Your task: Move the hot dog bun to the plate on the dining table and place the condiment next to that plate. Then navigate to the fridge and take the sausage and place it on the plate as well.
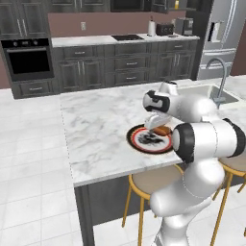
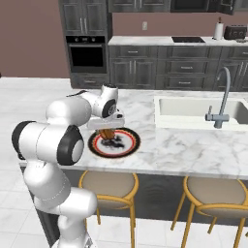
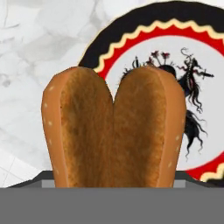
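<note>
Hand view — bun (image 3: pixel 113 131) lengthwise, upward

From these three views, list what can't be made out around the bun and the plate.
- Hand: its fingertips are hidden by the hot dog bun in the hand view.
- Whether the bun touches the plate: both base views too small.
- Plate's near rim: cut off by the bun in the hand view, its right edge by the arm in the left base view.
</note>
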You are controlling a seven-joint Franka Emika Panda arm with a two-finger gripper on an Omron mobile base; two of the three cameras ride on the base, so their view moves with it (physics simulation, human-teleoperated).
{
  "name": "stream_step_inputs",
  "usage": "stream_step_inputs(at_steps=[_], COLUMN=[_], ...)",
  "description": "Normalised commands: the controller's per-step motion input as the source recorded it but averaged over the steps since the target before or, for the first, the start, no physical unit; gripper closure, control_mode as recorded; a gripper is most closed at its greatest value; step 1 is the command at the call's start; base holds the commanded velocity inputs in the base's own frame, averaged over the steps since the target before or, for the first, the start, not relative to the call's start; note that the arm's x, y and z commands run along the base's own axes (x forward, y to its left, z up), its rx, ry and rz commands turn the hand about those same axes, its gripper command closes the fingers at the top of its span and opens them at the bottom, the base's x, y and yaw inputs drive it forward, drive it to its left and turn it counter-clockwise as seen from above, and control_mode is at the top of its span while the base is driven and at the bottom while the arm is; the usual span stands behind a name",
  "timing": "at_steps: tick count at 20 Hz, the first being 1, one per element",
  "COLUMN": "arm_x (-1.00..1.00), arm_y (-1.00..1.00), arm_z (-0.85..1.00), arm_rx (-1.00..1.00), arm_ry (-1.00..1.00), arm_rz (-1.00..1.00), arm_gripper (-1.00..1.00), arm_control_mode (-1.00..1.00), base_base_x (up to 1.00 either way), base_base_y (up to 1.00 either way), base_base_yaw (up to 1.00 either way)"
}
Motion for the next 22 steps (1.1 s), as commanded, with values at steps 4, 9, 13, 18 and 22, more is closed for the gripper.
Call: stream_step_inputs(at_steps=[4, 9, 13, 18, 22], arm_x=[0.41, 0.31, 0.19, 0.26, 0.16], arm_y=[-0.11, -0.04, 0.00, 0.00, 0.00], arm_z=[-0.39, -0.41, -0.43, -0.23, -0.20], arm_rx=[0.00, 0.00, 0.00, 0.00, 0.00], arm_ry=[0.01, 0.03, 0.03, 0.02, 0.02], arm_rz=[0.00, 0.00, 0.00, 0.00, 0.00], arm_gripper=[1.00, 1.00, 1.00, 1.00, 1.00], arm_control_mode=[-1.00, -1.00, -1.00, -1.00, -1.00], base_base_x=[0.00, 0.00, 0.00, 0.00, 0.00], base_base_y=[0.00, 0.00, 0.00, 0.00, 0.00], base_base_yaw=[0.00, 0.00, 0.00, 0.00, 0.00])
